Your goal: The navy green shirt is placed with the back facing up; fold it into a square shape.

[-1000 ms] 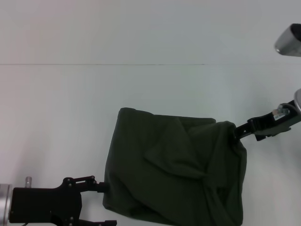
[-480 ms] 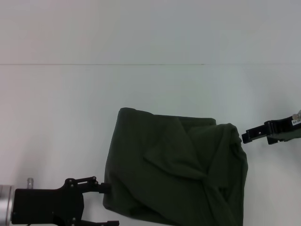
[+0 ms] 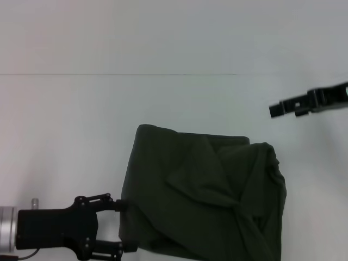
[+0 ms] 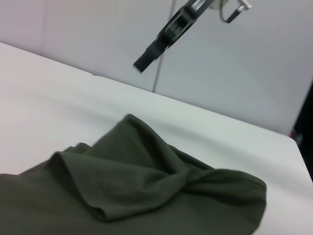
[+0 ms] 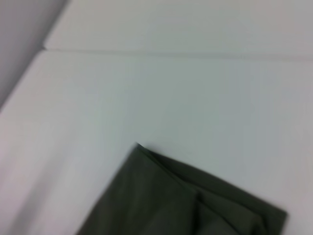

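Your dark olive-green cloth shirt [image 3: 204, 198] lies bunched in a rough, rumpled block on the pale white worktop [image 3: 70, 125], toward the near middle, with raised folds and creases across its top and its right side heaped higher than its left.

Your left pincer [image 3: 124, 227] sits low at the shirt's near left edge. Its two black fingers stand apart, one above the other in the head view, and their tips are at the cloth's border; you cannot tell from here whether any fabric lies between them.

Your right pincer [image 3: 276, 109] hangs above the worktop, beyond the shirt's far right corner and apart from the cloth, touching nothing. Whether its fingers are together or apart cannot be told. In the left wrist view the same right pincer [image 4: 143, 61] shows in the air past the shirt's [image 4: 146, 186] humped folds. The right wrist view shows one corner of the shirt [image 5: 176, 200] lying on bare worktop [image 5: 171, 93].
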Motion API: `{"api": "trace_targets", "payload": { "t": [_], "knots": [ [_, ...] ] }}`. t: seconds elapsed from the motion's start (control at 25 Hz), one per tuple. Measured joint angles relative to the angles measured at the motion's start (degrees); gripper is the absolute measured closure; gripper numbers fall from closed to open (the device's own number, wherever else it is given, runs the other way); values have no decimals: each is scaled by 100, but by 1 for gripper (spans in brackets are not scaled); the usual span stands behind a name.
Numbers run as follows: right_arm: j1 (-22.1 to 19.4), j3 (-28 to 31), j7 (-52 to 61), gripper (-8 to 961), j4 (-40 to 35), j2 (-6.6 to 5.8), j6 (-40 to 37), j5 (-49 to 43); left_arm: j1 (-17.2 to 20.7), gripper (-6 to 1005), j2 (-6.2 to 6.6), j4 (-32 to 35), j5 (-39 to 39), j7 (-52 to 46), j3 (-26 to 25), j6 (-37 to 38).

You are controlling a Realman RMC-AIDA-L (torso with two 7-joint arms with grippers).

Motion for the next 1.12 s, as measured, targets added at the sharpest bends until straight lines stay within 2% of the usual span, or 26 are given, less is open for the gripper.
{"api": "trace_targets", "payload": {
  "t": [0.12,0.32,0.4,0.56,0.72,0.88,1.0,1.12],
  "knots": [
    [25,-34,-470,41,54,46,-38,505,-21,166,1,-39,-16,-241,-323,110],
    [-97,-54,-2280,39,937,198,8,862,-26,169,42,-53,-174,-728,-587,234],
    [-303,-29,-3372,40,1242,290,8,880,-24,170,55,-53,-215,-926,-596,242],
    [-874,199,-4946,40,1372,498,93,1108,-113,172,64,-54,-227,-1515,-595,209],
    [-1481,329,-6356,41,1752,497,189,1742,-313,175,78,-89,-225,-2298,-581,258],
    [-1898,436,-7475,42,2058,509,358,2050,-711,177,216,-318,-174,-3586,-446,295],
    [-1991,486,-7819,42,2236,494,496,2067,-1006,179,327,-488,-157,-4723,-296,123],
    [-2034,487,-7933,42,2298,486,580,2045,-1191,180,384,-503,-132,-5800,-177,-151]
  ]
}}
